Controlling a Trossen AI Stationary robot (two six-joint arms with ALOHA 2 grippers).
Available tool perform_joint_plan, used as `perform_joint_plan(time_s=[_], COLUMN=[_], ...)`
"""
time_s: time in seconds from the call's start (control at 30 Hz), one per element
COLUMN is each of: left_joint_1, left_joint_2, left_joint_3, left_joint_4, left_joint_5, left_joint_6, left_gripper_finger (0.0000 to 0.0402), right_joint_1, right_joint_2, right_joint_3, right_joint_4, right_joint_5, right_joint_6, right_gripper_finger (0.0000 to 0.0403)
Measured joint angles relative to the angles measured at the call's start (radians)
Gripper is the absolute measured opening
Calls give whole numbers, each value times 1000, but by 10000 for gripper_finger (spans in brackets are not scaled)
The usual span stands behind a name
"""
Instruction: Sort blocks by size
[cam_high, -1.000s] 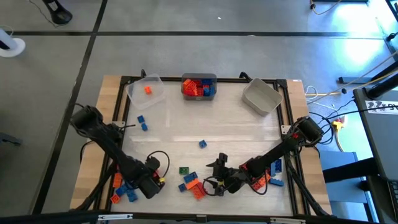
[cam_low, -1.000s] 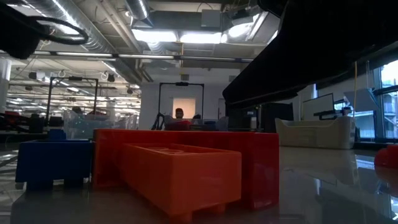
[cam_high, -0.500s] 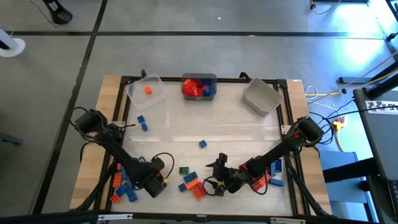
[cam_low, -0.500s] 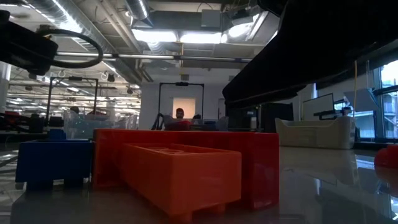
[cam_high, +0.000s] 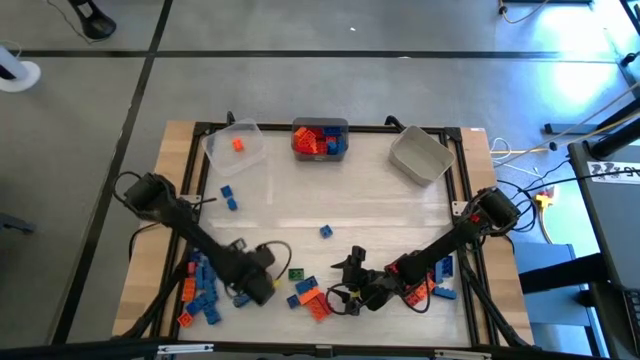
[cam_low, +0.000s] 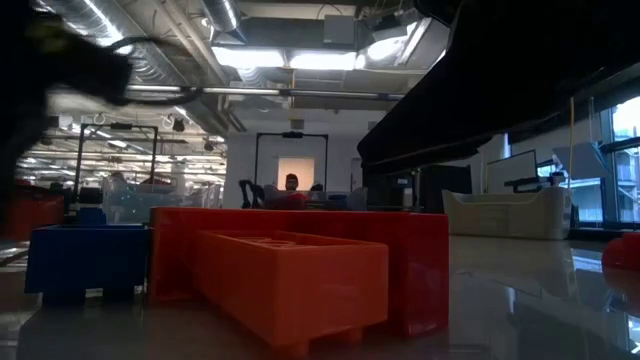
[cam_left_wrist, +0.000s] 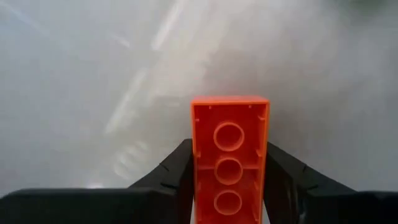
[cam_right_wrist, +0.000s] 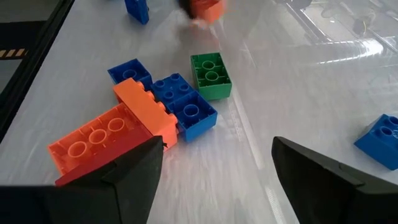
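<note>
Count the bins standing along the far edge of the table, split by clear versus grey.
Clear: 1, the clear bin at the far left.
Grey: 2, the middle grey bin and the right grey bin.
Total: 3

Glossy smooth plastic orange brick (cam_left_wrist: 229, 158), hollow underside with round tubes, between matt black fingers (cam_left_wrist: 169, 175). Table top (cam_high: 380, 215) smooth, whitish, shiny, with light streaks and reflections; bare wood at table edge (cam_high: 174, 175); dark metal frame (cam_high: 465, 185). Clear plastic bin (cam_high: 235, 146), see-through; grey bin (cam_high: 419, 155) matt, opaque plastic. Green brick (cam_right_wrist: 211, 76) and blue bricks (cam_right_wrist: 185, 103) glossy, studded plastic. Arms (cam_high: 195, 238) matt black.
</note>
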Motion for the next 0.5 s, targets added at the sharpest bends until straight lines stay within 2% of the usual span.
perform_joint_plan(time_s=[0.2, 0.3, 0.5], left_joint_1=[152, 264, 509], left_joint_2=[-103, -158, -195], left_joint_3=[54, 64, 63], left_joint_4=[-60, 1, 240], left_joint_5=[-149, -218, -222], left_joint_6=[253, 431, 820], left_gripper_finger=[122, 123, 126], right_joint_1=[0, 0, 0], right_joint_2=[0, 0, 0], right_joint_3=[0, 0, 0], right_joint_4=[0, 0, -1], right_joint_5=[0, 0, 2], right_joint_6=[0, 0, -7], right_gripper_finger=[298, 298, 298])
